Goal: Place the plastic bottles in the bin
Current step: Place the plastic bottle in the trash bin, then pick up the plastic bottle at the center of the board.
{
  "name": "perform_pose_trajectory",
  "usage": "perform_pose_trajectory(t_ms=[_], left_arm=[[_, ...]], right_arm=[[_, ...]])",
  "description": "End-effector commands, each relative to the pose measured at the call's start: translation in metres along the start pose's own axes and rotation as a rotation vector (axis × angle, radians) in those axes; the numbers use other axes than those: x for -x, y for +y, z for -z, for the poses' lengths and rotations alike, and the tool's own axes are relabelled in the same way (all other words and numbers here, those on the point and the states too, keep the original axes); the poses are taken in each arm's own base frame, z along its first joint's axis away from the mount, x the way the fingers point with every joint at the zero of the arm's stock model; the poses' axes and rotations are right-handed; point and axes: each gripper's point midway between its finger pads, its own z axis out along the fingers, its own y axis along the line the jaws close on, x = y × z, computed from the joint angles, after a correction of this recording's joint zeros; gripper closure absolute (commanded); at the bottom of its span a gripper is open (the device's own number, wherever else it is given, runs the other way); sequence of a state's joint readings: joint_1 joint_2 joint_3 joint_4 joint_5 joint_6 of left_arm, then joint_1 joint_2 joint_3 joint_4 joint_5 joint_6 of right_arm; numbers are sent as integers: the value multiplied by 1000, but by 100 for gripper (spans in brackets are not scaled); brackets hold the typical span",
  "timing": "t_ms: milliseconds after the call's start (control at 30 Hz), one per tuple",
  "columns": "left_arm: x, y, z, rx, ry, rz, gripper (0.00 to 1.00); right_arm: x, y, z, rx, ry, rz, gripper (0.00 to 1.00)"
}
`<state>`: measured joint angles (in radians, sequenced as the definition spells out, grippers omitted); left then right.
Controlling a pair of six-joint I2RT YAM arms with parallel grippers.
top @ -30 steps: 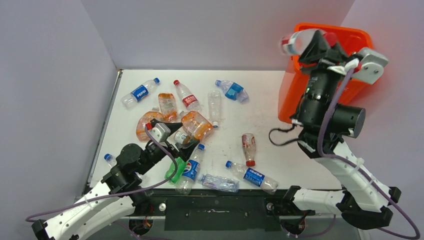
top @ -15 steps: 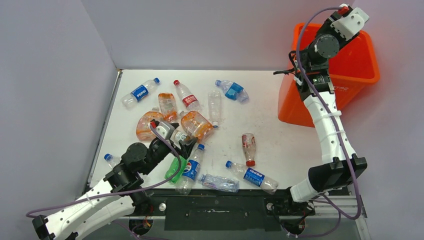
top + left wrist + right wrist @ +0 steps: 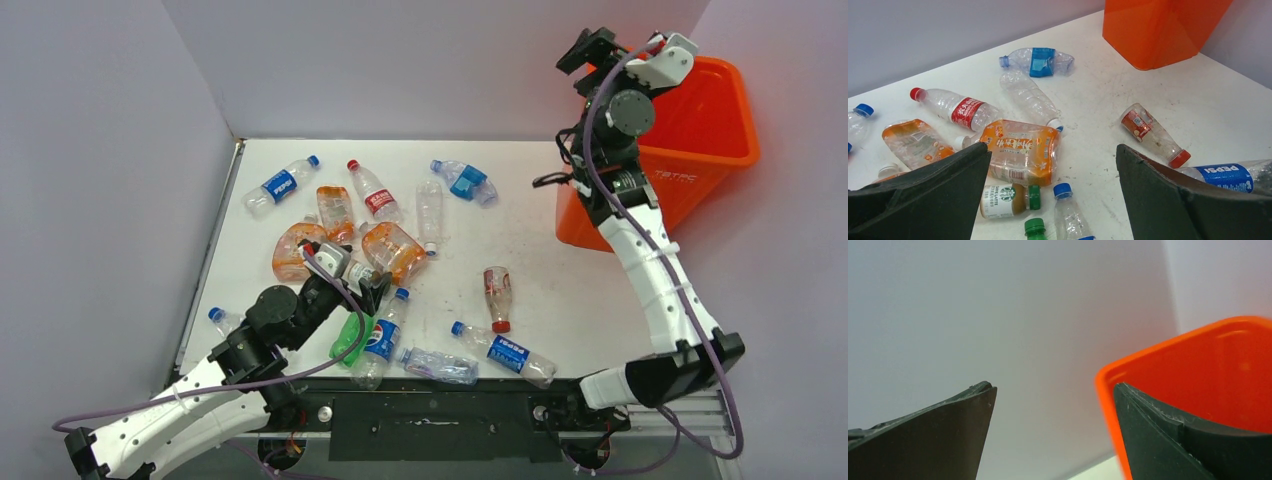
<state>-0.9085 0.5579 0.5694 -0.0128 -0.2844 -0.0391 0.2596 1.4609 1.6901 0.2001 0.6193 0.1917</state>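
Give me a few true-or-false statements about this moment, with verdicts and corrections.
1. The right gripper grips a clear plastic bottle. False: its jaws are open and empty, up beside the rim of the tall orange plastic bin.
2. The left gripper is open, close to plastic bottles lying on the white table. True.
3. The green plastic bottle is inside the bin. False: it lies on the table near the left gripper.
4. The bin stands at the table's far right. True.

The right gripper stands spread and empty before a pale wall, the orange bin behind its right side.
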Motion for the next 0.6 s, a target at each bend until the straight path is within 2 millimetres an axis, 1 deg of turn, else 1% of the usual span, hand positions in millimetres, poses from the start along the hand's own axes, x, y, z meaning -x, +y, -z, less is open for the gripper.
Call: perform_pose_trajectory(t_ms=[0, 67, 100, 167, 200, 267, 300, 367, 400, 433, 467, 567], left_arm=[[22, 4, 0, 21, -49, -4, 4], [21, 6, -1, 36, -45, -4, 4], [20, 8, -1, 46, -42, -5, 4], [17, 12, -2, 71, -34, -9, 4], [17, 15, -2, 87, -32, -12, 4], [15, 20, -3, 121, -25, -19, 4], [10, 23, -3, 136, -6, -29, 4], [4, 28, -3, 164, 23, -42, 4], [3, 29, -3, 171, 29, -46, 4], [1, 30, -4, 175, 35, -48, 4], [0, 29, -4, 174, 41, -51, 4], [-5, 27, -8, 160, 59, -70, 4]], right_arm=[[56, 48, 64, 343, 12, -292, 10], [39, 62, 97, 479, 113, -381, 11], [27, 68, 113, 532, 163, -399, 10], [-8, 75, 146, 601, 281, -399, 10], [-36, 74, 163, 617, 354, -375, 10], [-77, 77, 200, 661, 476, -326, 10], [-99, 74, 216, 671, 533, -287, 10], [-140, 62, 244, 687, 630, -188, 10], [-165, 46, 256, 658, 697, -117, 10], [-182, 34, 261, 619, 733, -82, 10], [-205, 15, 270, 566, 801, -22, 10], [-254, -28, 291, 435, 948, 95, 10]])
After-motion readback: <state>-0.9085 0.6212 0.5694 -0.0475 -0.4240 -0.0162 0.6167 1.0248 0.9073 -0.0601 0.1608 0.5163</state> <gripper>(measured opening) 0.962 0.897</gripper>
